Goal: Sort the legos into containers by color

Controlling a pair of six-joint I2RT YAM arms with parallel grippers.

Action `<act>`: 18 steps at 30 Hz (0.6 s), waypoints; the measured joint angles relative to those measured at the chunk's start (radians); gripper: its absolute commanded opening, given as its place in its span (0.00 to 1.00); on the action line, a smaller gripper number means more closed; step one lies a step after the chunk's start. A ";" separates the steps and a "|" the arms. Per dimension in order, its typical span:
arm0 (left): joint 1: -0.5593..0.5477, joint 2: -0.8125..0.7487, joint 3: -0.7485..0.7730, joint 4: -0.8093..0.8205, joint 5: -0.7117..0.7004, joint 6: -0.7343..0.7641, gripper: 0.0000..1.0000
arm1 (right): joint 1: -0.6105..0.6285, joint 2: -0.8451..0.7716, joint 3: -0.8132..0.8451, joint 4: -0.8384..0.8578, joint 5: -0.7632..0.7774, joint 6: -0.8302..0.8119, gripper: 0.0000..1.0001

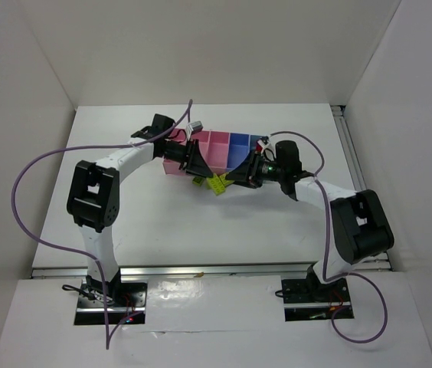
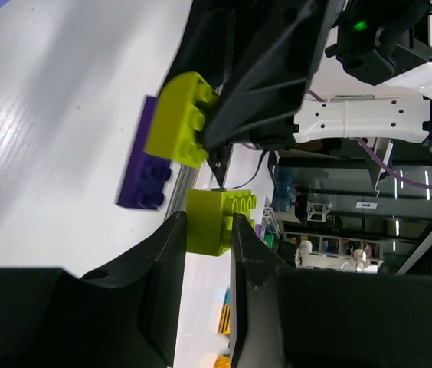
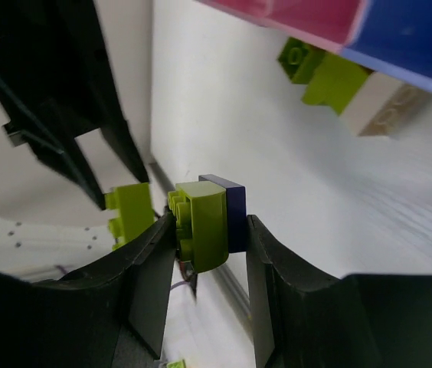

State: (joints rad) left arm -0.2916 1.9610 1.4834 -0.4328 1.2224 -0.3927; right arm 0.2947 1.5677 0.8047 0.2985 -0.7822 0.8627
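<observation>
My left gripper (image 2: 208, 222) is shut on a yellow-green lego (image 2: 214, 221), held above the table. Facing it, my right gripper (image 3: 210, 226) is shut on a stack of two joined legos: a yellow-green brick (image 3: 204, 222) on a dark blue plate (image 3: 233, 208). In the left wrist view that stack shows as the green brick (image 2: 181, 119) and the plate (image 2: 145, 167). Both grippers meet just in front of the containers (image 1: 220, 146), a row of pink and blue bins. Another yellow-green lego (image 3: 325, 73) and a whitish one (image 3: 381, 113) lie by the bins' wall.
Yellow-green bricks (image 1: 216, 185) lie on the white table below the two grippers. The pink bin wall (image 3: 292, 15) and the blue bin wall (image 3: 415, 38) stand close behind my right gripper. White walls enclose the table on three sides.
</observation>
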 measured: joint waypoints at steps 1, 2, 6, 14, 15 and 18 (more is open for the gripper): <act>0.000 0.000 0.000 0.002 0.002 -0.003 0.00 | 0.000 -0.003 0.006 -0.031 0.019 -0.016 0.14; 0.000 0.000 0.000 0.002 0.005 -0.004 0.00 | 0.000 -0.006 0.011 -0.063 0.040 -0.031 0.14; 0.000 0.000 0.002 0.010 0.006 -0.010 0.00 | 0.000 -0.024 0.020 -0.183 0.134 -0.078 0.14; 0.113 -0.006 0.013 -0.019 -0.116 -0.078 0.00 | -0.027 -0.148 0.022 -0.400 0.316 -0.165 0.14; 0.143 -0.009 0.021 -0.032 -0.160 -0.089 0.00 | -0.035 -0.174 0.024 -0.427 0.338 -0.180 0.14; 0.234 -0.023 0.048 -0.041 -0.313 -0.154 0.00 | -0.047 -0.232 0.045 -0.489 0.389 -0.217 0.14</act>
State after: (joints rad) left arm -0.0574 1.9381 1.5314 -0.4736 0.9096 -0.5472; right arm 0.2474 1.3354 0.8494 -0.1902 -0.3935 0.6456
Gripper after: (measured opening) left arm 0.350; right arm 0.452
